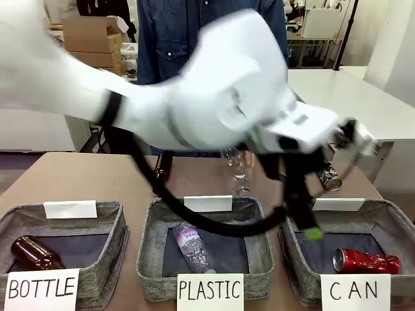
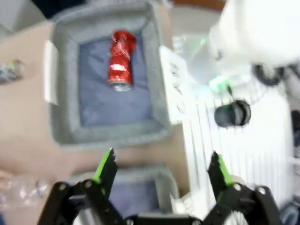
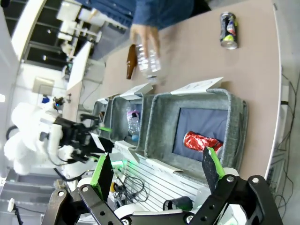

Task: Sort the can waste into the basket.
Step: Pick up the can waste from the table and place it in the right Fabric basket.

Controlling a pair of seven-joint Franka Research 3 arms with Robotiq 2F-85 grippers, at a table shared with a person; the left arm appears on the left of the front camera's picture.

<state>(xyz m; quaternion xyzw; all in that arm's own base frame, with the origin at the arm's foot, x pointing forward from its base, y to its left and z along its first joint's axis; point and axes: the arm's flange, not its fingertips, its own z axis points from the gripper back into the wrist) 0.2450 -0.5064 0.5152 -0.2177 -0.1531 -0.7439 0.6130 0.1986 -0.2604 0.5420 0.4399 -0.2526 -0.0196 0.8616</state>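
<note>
Left gripper: jaws spread wide with nothing between the green pads; it hangs above the near right of the table, by the left side of the CAN basket.
Left arm: reaches in from the left and across the middle; blurred in the front view.
Right gripper: fingers wide apart and holding nothing, up above the near right, looking down on the baskets.
Red can: dented, on its side on the dark lining of the CAN basket, near the right corner.
Dark can: on its side on the bare table, just beyond the far edge of the CAN basket, outside it.
CAN basket: rightmost of three grey woven baskets along the near edge, with a white sign at the front.
PLASTIC basket: the middle one; a clear plastic bottle lies in it.
BOTTLE basket: the left one; a brown glass bottle lies in it.
Person's hand: at the far side, fingers around a second clear bottle held over the table.
Second brown bottle: on the table just beside that hand.
</note>
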